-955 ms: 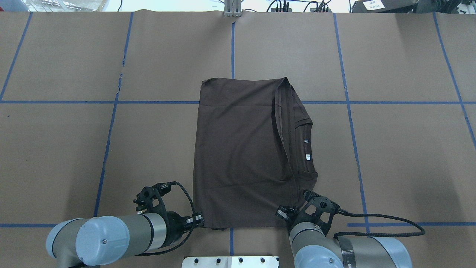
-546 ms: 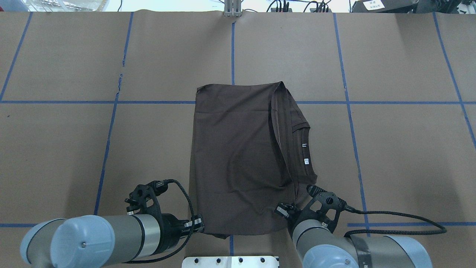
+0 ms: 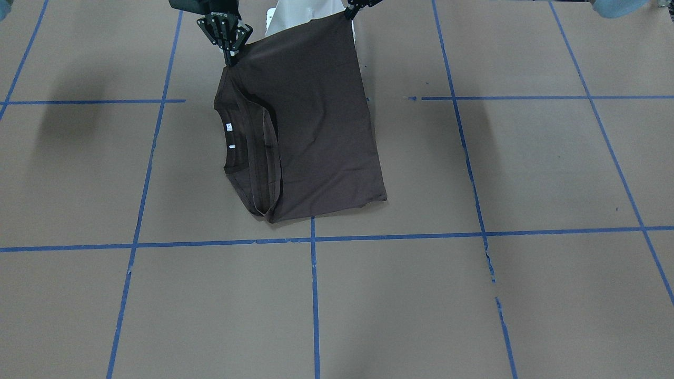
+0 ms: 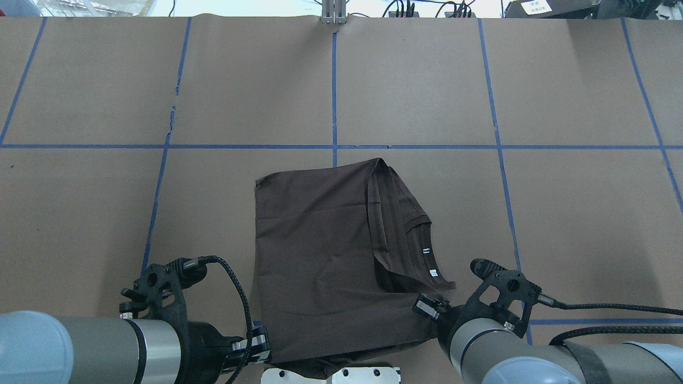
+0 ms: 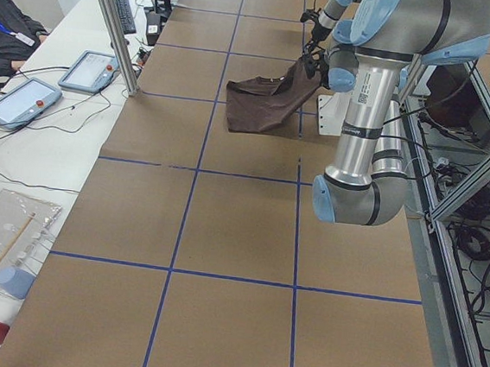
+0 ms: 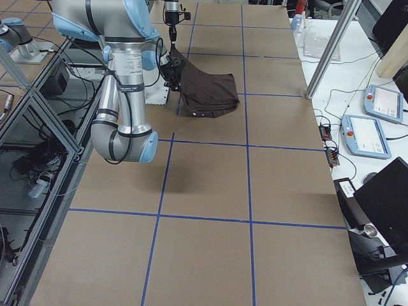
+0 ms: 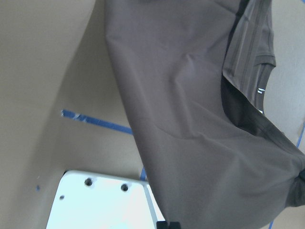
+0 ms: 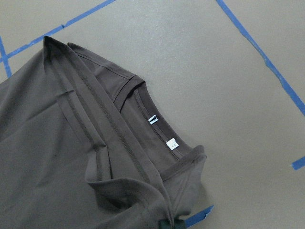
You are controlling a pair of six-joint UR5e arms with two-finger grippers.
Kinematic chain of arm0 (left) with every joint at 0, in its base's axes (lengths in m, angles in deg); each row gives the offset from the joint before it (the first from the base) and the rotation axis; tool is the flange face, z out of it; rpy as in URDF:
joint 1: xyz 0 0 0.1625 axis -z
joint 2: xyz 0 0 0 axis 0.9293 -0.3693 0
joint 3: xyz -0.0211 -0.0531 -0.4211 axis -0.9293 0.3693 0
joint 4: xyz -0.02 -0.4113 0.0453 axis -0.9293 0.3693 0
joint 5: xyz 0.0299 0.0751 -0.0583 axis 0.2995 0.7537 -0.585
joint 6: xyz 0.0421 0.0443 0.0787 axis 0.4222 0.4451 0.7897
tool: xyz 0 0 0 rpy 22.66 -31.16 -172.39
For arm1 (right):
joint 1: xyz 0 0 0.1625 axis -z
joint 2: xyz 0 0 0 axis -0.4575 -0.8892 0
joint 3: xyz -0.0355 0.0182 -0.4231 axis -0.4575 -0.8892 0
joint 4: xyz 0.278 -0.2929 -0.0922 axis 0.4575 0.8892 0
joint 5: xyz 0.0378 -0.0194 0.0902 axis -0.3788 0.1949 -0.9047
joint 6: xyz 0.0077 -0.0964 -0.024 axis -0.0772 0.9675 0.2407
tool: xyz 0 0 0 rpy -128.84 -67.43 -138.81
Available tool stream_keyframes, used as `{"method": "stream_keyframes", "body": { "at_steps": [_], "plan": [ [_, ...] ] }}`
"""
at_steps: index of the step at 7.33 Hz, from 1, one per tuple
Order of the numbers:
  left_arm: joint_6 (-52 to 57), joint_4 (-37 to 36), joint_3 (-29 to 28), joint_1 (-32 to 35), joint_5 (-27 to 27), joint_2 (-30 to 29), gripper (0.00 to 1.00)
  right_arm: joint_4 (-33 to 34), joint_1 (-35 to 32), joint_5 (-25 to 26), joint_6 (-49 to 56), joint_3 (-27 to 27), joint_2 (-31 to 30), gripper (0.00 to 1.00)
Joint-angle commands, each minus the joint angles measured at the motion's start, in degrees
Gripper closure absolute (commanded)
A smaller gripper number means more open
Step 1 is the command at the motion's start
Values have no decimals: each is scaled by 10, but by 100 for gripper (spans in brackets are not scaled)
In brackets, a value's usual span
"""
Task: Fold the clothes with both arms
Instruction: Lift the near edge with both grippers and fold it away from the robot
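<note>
**Silver, blue and black, that's me**

Here's my left arm (image 4: 101, 341) and right arm (image 4: 475, 341): silver-grey tubes, pale blue joint caps (image 4: 26, 346). Black braided cables (image 4: 587, 306) at both wrists, black pierced brackets (image 4: 507, 293), and a white code sticker (image 5: 363, 98) on the left.

No txt was made out: print on the T-shirt's (image 8: 57, 143) neck tags (image 8: 172, 143), the sticker (image 5: 363, 98) on the left arm (image 5: 356, 159) & white lettering (image 3: 221, 15) on the right gripper (image 3: 230, 59) were too small.
</note>
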Motion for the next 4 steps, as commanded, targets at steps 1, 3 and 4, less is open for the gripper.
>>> {"method": "stream_keyframes", "body": {
  "at_steps": [1, 3, 4],
  "plan": [
    [37, -12, -5, 25, -5, -7, 100, 6, -30, -4, 7, -41, 38, 100],
    [83, -13, -42, 75, -9, -21, 100, 0, -96, -41, 40, -116, 105, 100],
    [97, -12, -70, 97, -11, -32, 100, -1, -124, -45, 60, -148, 132, 100]
  ]
}}
